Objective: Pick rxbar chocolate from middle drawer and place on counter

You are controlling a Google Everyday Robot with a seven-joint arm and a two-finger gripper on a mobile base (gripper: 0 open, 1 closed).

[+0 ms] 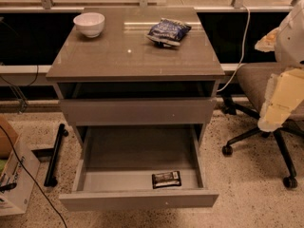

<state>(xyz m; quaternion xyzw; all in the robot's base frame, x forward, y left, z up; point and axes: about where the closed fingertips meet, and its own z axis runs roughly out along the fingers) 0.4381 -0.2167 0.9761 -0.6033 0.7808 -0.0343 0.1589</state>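
The middle drawer [137, 199] stands pulled out. The rxbar chocolate [166, 179] lies flat inside it, against the front wall, toward the right front corner. On the counter [128, 56], a white bowl [89, 23] sits at the back left corner and a blue snack bag [168, 32] near the back edge. What appears to be the gripper [278, 103] hangs off to the right, before an office chair [254, 82]. It is open.
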